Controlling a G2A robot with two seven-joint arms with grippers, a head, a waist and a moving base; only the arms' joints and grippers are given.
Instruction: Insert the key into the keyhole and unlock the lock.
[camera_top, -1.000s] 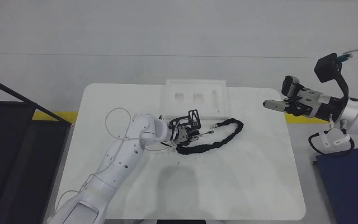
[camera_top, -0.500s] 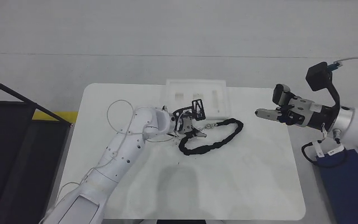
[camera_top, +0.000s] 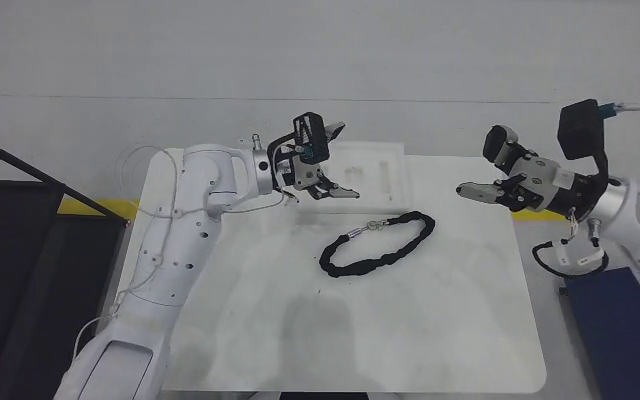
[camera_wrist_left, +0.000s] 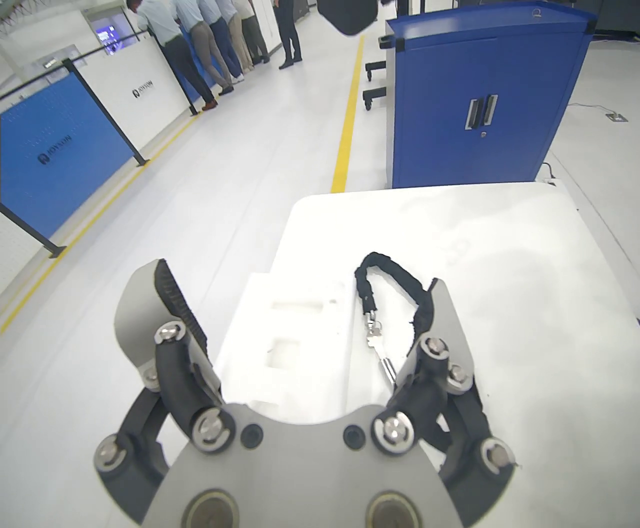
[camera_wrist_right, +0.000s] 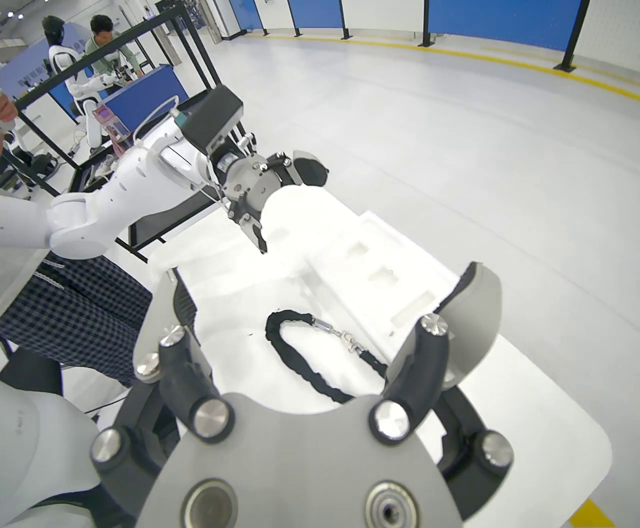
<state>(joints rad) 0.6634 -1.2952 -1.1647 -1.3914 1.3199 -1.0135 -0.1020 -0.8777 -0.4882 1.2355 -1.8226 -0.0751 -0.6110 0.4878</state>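
A black fabric-covered chain lock (camera_top: 385, 250) lies curled on the white table (camera_top: 450, 320). A small silver key (camera_top: 372, 227) sits at its metal ends (camera_wrist_left: 385, 365); I cannot tell whether it is in the keyhole. My left gripper (camera_top: 338, 160) hangs open above the white foam tray (camera_top: 352, 170), back-left of the lock and clear of it. In the left wrist view the left gripper (camera_wrist_left: 300, 300) frames the key (camera_wrist_left: 372, 340) and chain (camera_wrist_left: 387, 270). My right gripper (camera_top: 482, 165) is open over the table's right edge. From there the right gripper (camera_wrist_right: 325, 295) looks onto the chain (camera_wrist_right: 300, 345).
The foam tray (camera_wrist_right: 400, 270) with several shallow pockets sits at the table's back edge, just behind the lock. A blue cabinet (camera_wrist_left: 475, 100) stands off the table's right end. A black railing (camera_top: 60, 185) runs along the left side.
My left gripper has let go of the lock's end and risen back-left to above the foam tray. The chain has settled on the table. The right gripper shifted slightly.
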